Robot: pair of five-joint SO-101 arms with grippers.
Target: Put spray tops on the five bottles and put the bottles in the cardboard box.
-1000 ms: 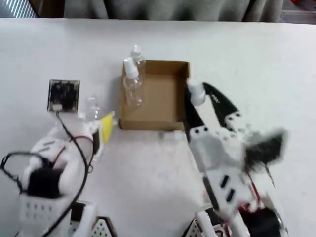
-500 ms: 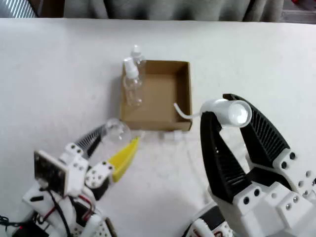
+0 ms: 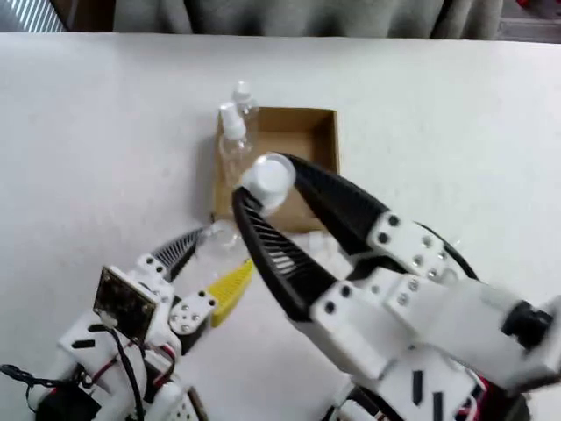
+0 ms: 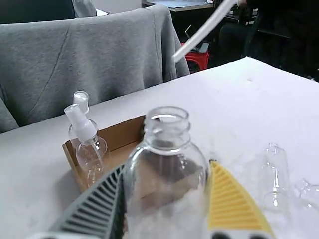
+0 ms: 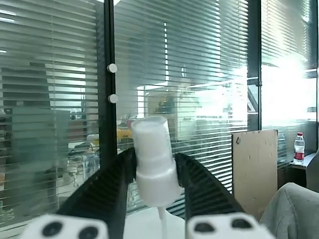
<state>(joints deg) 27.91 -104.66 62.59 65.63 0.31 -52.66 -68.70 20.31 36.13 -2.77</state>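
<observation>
My left end effector [image 3: 221, 250] is clamped on one open bottle [image 4: 167, 164], and my right end effector [image 3: 263, 178], raised nearby, pinches one spray top [image 5: 152, 159]. Beyond the left one, two topped bottles [image 4: 84, 144] stand at the cardboard box [image 3: 298, 132]. Two bare bottles [image 4: 275, 172] lie beside it on the tabletop [image 3: 105, 88].

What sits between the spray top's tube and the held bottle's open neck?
Nothing. In the left wrist view the tube ends clear of the bottle neck, with only open air between them.

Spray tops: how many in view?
4 spray tops: two sit on bottles at the cardboard box's left wall; one lies on the table at the box's front edge; one is held in the right gripper, above the box. More may be hidden behind it.
</observation>
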